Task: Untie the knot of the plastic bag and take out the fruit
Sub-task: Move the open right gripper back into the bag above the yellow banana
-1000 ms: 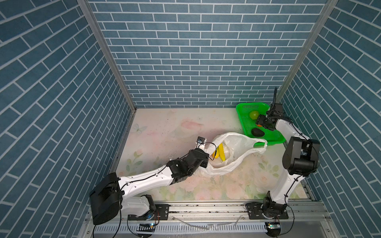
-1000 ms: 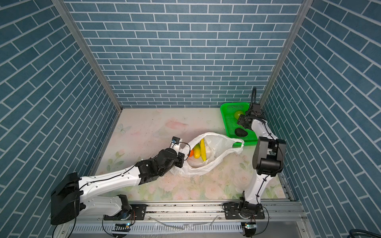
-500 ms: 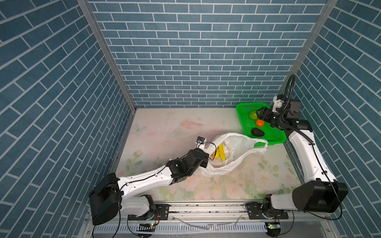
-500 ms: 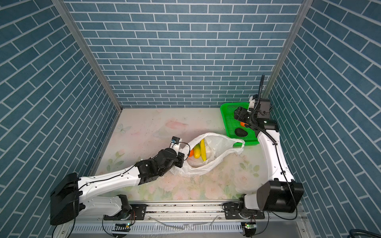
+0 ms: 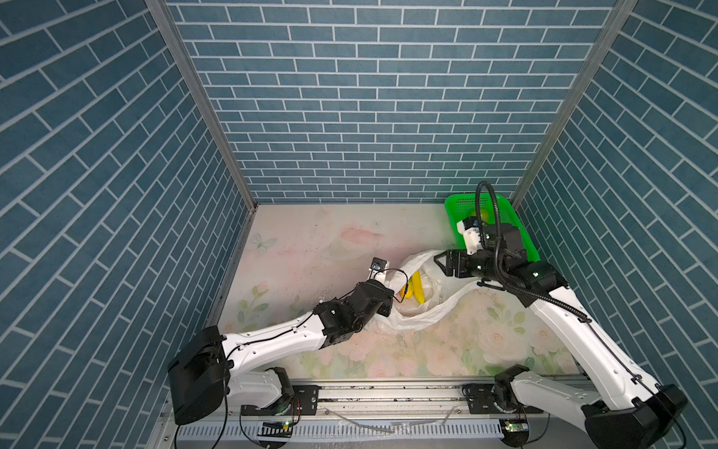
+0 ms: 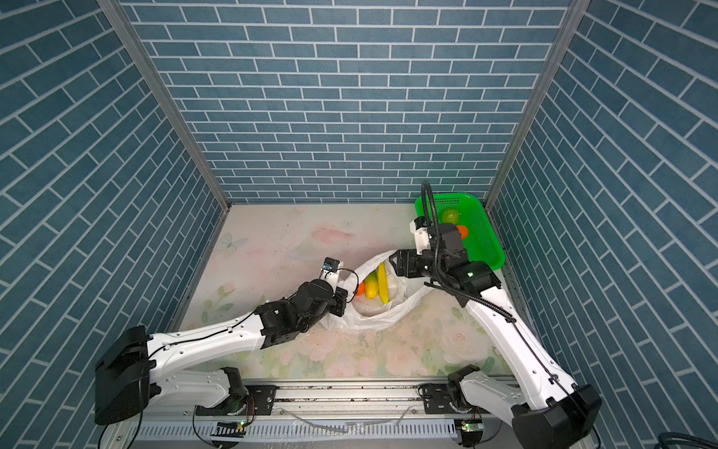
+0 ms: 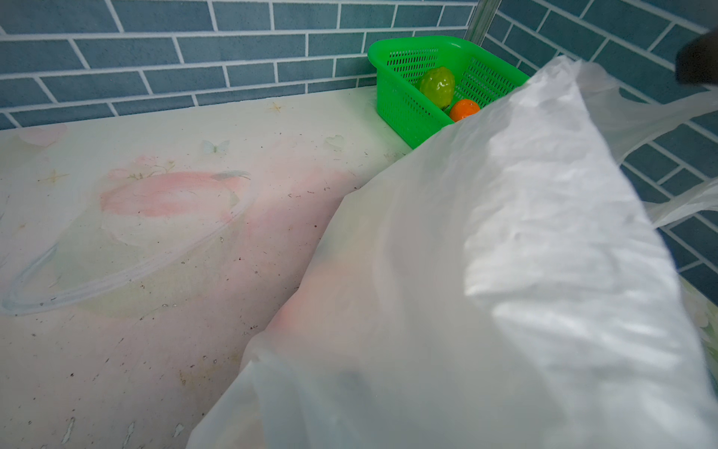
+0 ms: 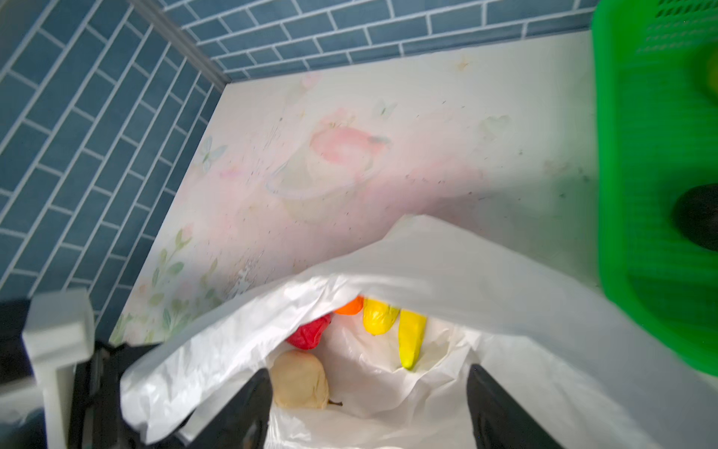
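Bag open, fruit partly unloaded: the white plastic bag lies mid-worktop, with no knot visible and its mouth gaping. The left pincer, pressed together, appears to pinch the bag's rim and hold it up. The right pincer, spread and empty, hovers at the mouth above a banana, a yellow mango, an orange, a red fruit and a pale bumpy fruit. A green fruit and a second orange sit in the green basket. The likely next move is to dip in and close on one fruit, clear of the film.
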You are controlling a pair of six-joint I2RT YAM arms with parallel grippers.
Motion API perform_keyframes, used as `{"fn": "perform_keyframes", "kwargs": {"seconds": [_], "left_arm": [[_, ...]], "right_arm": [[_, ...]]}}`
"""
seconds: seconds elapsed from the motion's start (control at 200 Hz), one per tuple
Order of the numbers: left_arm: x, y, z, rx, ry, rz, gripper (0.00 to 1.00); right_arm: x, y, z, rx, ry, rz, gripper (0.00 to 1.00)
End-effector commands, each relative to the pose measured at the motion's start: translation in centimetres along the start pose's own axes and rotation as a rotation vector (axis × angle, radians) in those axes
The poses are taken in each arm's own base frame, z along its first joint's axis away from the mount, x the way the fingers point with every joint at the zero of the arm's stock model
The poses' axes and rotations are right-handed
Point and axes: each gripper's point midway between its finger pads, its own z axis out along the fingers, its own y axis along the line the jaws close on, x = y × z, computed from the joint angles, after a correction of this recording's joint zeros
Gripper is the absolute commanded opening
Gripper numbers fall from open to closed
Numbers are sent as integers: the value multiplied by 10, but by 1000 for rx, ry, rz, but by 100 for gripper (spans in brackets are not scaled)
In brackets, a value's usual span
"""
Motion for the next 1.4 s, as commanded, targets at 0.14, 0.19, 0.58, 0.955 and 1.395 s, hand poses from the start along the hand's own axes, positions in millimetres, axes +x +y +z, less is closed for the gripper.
{"fn": "perform_keyframes", "kwargs": {"seconds": [0.14,0.19,0.58,0.955,1.395], "left_arm": [[-8,-8,1,19,-18,1,0],[-8,-8,1,20,-19,-1,0],[-10,-6,0,10,-24,-2,0],[-17,-7,0,8,-47,-12,0],[-13,-10,0,26,-34,-6,0]], "right_arm": [[62,-3,24,15,26,-66,76],[70,-1,30,6,36,-96,76],[106,-6,85,42,173,-225,74],[167,-25,99,90,302,-216,74],[137,-9,125,93,316,-87,77]]}}
